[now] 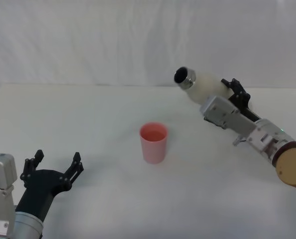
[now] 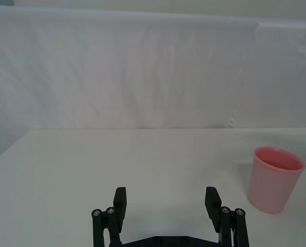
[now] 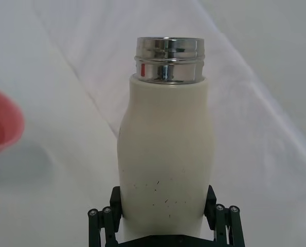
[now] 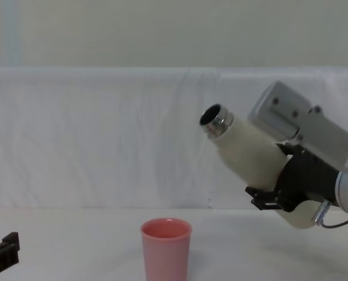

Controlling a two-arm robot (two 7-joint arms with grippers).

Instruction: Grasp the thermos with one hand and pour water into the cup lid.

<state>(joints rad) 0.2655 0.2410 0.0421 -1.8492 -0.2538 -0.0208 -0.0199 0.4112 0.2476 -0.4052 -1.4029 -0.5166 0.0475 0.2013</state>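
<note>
I have one worktop point(image 1: 88, 114), one thermos point(image 1: 205, 87) and one cup lid. My right claw point(image 4: 279, 190) is clamped round the thermos body, holding it aloft and tilted, mouth toward ten o'clock, at two o'clock from the cup lid. I judge pouring has not begun; next I must bring the mouth over the rim. My left claw point(image 1: 53, 172) rests spread apart at eight o'clock.

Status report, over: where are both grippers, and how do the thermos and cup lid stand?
Right gripper shut on thermos, airborne, tilted, neck toward cup lid. Cup lid upright on table. Left gripper open, idle near left. Nothing between them.
</note>
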